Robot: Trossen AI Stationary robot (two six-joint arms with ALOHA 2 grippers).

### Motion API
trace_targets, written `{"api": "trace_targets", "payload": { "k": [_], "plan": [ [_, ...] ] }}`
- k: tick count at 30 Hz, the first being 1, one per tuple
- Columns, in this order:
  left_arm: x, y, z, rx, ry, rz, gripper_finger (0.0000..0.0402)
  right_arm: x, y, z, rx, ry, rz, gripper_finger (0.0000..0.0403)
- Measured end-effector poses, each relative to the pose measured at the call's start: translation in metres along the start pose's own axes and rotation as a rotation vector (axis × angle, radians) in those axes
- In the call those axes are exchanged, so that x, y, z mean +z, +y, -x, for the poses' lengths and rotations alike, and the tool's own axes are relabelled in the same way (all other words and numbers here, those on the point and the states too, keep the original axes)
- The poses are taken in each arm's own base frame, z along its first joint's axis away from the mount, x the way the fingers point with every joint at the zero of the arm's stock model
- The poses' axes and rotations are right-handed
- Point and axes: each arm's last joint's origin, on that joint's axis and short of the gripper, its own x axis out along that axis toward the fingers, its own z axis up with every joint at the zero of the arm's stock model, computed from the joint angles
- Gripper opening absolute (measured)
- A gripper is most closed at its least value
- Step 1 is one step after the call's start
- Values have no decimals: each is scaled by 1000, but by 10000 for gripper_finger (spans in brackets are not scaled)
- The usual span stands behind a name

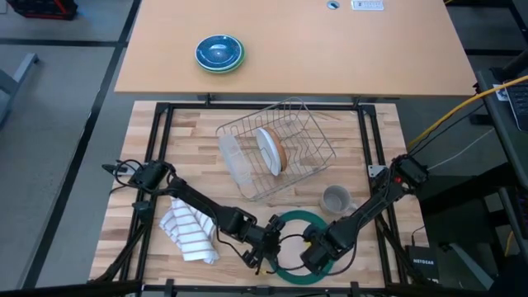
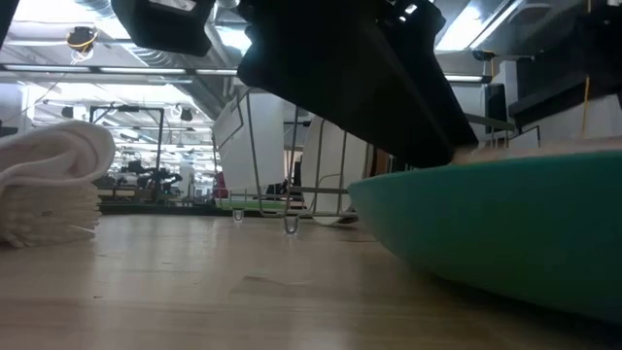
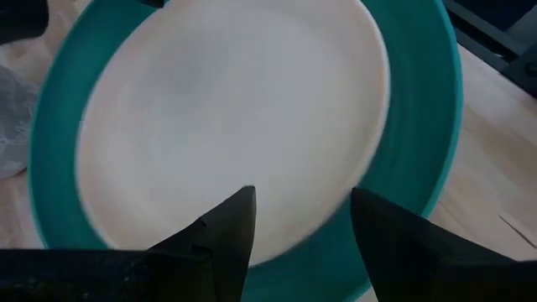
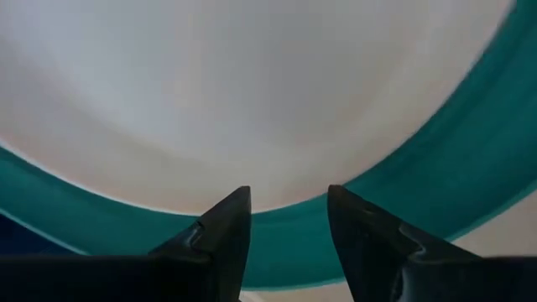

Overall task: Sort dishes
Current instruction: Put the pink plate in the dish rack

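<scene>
Green plate (image 1: 299, 247) partly hidden under both arms, left hand (image 3: 302, 243) and right hand (image 4: 289, 226) parted over rim.

Two dark jointed arms, black cables

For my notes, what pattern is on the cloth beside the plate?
White cloth with thin dark stripes, clearest in the high view.

Both grippers crowd the large green-rimmed round plate (image 1: 299, 221) at the near edge of the wooden desk (image 1: 191, 132), closing that stretch off. The striped white cloth (image 1: 190, 231) blocks the left side, the small grey mug (image 1: 335, 198) the right, the wire dish rack (image 1: 276, 148) the middle. Bare wood lies open left of the rack.
</scene>
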Motion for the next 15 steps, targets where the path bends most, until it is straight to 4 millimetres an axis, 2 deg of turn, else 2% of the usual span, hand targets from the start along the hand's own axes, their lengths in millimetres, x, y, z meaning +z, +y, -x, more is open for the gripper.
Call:
{"api": "trace_targets", "payload": {
  "k": [15],
  "plan": [
    [0,0,0,0,1,-12,186,-6,4,-2,12,14,-23,166]
  ]
}}
